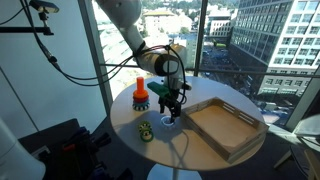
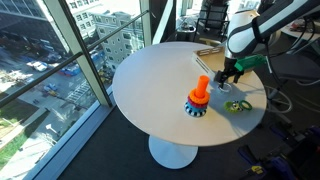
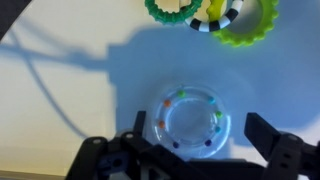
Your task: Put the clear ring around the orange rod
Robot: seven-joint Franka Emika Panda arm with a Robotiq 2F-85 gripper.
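Your round white table (image 2: 150, 95) stands by the windows, and the arm (image 1: 128, 28) reaches down over it. A wooden tray (image 1: 226, 127) lies at one side of the tabletop. Your gripper (image 1: 173, 107) points straight down at the table between the tray and the rod (image 1: 141, 93). The rod stands upright on its striped base, near the gripper but apart from it, with coloured rings around its peg.

In the wrist view the jaws are spread wide and hold nothing. The clear ring (image 3: 216, 125) lies flat on the table between the fingers (image 3: 272, 138), closer to the one on the picture's left. Small coloured dots run round its band. The fingertips are above the table and touch neither it nor the ring.

Beyond it lie three more rings, touching one another: a green ring (image 3: 165, 12), a striped ring (image 3: 214, 20) and a yellow-green ring (image 3: 250, 25).
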